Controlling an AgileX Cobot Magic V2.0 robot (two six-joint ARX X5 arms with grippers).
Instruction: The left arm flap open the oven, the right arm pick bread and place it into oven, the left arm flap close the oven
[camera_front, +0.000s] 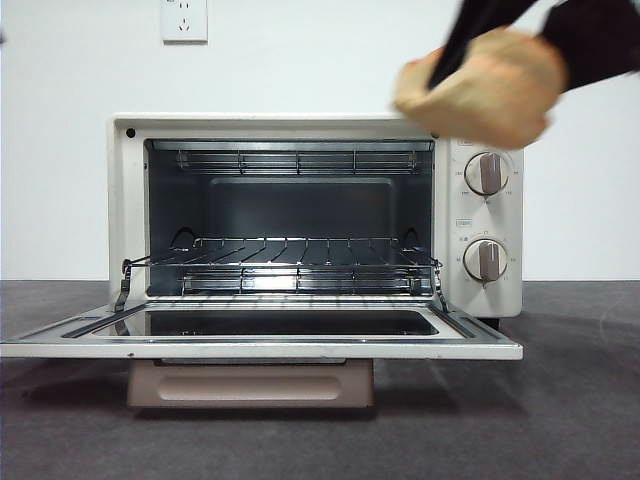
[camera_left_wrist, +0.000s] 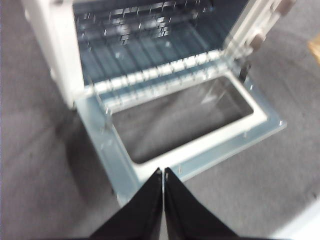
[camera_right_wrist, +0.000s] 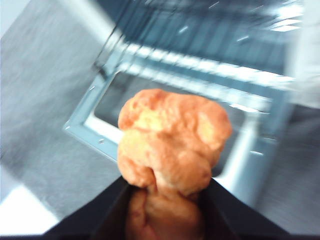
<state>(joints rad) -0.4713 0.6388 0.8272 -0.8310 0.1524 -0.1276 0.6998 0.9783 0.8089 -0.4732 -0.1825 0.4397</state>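
Front view: the right gripper (camera_front: 470, 45) clamps the bread (camera_front: 485, 85) at two o'clock above the oven (camera_front: 480, 215), door (camera_front: 260, 345) down for loading. The left gripper (camera_left_wrist: 163, 172), jaws closed and empty, hangs clear of the door, leaving access free.

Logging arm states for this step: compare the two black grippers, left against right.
The left gripper has its jaws pressed together on nothing; the right gripper is clamped on the lumpy golden-orange bread loaf. The left hangs over the outer edge of the cream-white toaster oven's lowered glass door; the right holds the loaf high, level with the oven's top right corner. Both are black and tapered.
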